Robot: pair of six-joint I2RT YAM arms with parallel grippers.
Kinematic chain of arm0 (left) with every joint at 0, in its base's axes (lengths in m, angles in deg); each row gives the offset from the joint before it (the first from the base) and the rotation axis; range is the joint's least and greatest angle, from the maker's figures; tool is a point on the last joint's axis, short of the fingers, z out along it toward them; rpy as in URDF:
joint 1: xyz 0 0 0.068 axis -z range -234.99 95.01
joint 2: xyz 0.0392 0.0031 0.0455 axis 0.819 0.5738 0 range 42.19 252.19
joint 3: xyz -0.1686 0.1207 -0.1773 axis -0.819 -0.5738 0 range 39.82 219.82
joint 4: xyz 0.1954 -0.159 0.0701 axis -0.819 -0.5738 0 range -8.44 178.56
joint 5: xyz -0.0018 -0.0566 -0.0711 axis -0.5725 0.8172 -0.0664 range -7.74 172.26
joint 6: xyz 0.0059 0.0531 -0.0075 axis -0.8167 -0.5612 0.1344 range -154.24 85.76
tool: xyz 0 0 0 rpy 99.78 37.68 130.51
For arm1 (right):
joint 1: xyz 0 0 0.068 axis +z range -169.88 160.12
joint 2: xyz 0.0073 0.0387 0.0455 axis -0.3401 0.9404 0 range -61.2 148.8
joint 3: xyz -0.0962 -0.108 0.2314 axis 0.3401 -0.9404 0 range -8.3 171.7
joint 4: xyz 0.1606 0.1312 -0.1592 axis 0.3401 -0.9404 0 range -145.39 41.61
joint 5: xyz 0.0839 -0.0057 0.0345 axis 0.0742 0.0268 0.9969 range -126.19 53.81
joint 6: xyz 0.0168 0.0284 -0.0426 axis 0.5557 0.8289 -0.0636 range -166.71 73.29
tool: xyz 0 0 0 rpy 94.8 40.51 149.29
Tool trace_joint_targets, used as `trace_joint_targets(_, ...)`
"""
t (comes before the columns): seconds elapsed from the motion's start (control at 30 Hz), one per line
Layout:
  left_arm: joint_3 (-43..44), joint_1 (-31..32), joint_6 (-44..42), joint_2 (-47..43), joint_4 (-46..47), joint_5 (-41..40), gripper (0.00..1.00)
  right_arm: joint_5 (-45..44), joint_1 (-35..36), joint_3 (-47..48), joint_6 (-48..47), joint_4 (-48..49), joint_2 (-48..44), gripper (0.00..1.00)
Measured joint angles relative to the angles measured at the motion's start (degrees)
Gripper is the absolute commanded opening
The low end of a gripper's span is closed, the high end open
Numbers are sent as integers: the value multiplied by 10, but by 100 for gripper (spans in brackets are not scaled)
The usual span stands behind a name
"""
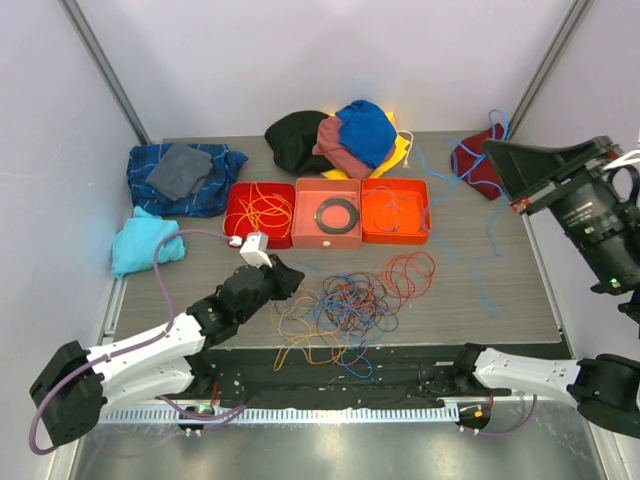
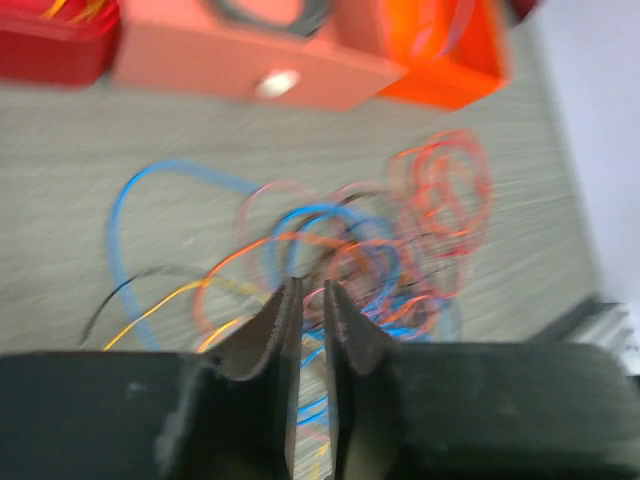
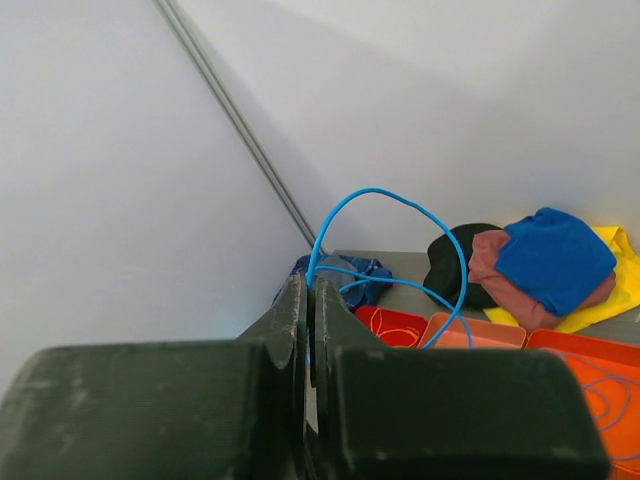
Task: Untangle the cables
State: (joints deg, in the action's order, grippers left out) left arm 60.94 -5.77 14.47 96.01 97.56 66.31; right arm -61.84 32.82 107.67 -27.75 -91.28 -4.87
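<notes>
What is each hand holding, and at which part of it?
The right hand pinches a blue cable somewhere along its length; a loop rises beyond it. The left hand hangs over the tangle; it holds nothing.

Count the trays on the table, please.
3, side by side: the red tray on the left, the pink tray in the middle, the orange tray on the right.
</notes>
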Motion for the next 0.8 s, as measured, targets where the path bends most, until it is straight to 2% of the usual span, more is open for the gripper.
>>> trace_joint_targets(0.03,1,0,-9,-7,20,7,29,1,0,-8,2,0,1,1)
trace_joint_targets(0.2,17,0,-42,-20,70,40,43,8,0,-69,16,5,-6,1)
trace_joint_targets(0.3,24,0,-57,-37,82,54,57,17,0,-148,29,12,-30,1)
trace_joint_targets(0.43,35,0,-80,-73,82,62,81,30,0,-262,51,18,-68,1)
trace_joint_targets(0.53,65,0,-101,-94,74,60,87,38,0,-342,70,26,-96,1)
trace_joint_targets(0.63,111,0,-121,-98,64,54,88,49,0,-409,91,33,-116,14)
trace_joint_targets(0.67,122,0,-126,-97,63,54,89,52,0,-423,98,35,-119,24)
trace_joint_targets(0.7,133,0,-133,-97,62,54,89,57,0,-438,102,35,-120,30)
trace_joint_targets(0.77,143,0,-141,-98,62,52,90,65,0,-453,112,35,-117,39)
trace_joint_targets(0.8,143,0,-145,-98,61,51,90,68,0,-455,114,34,-115,40)
